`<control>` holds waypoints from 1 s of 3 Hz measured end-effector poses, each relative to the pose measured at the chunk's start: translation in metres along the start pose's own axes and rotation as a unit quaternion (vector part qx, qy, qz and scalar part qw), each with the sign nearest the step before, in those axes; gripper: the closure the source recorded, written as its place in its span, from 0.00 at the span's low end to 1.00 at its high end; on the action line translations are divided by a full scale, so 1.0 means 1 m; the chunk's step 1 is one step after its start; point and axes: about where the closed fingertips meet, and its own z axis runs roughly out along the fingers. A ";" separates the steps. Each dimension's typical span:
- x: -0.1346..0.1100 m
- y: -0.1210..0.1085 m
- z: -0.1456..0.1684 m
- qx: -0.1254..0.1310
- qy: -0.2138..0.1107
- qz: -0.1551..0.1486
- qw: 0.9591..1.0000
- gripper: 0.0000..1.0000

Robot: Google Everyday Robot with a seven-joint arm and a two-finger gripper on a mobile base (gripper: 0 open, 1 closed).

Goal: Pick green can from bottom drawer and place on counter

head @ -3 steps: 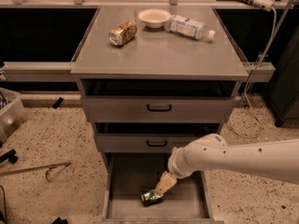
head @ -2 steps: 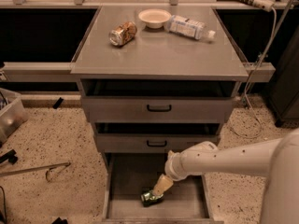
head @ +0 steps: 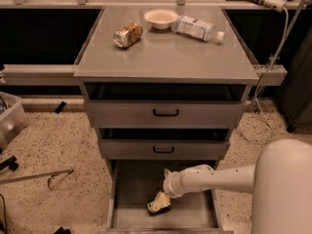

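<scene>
Lying in the bottom drawer [head: 130, 191], the green can [head: 155, 209] touches the gripper [head: 161, 199], grip unclear.

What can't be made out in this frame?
Camera view:
The green can: mostly covered by the gripper low in the bottom drawer; label unreadable.
Drawer front face: cut off by the picture's lower edge.

Can [head: 154, 210]: 1, dark green, lying on its side on the drawer floor, toward the front, near the middle. My gripper [head: 160, 202] is low in the drawer, right at the can and covering much of it. Drawer [head: 131, 189]: lowest of 3, pulled open, plain grey floor. Counter [head: 165, 57]: flat grey cabinet top.
</scene>
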 end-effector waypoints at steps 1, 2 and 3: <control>0.012 0.009 0.016 -0.017 0.006 0.000 1.000 0.00; 0.012 0.009 0.016 -0.017 0.006 0.000 1.000 0.00; 0.026 0.004 0.040 -0.014 -0.006 -0.002 1.000 0.00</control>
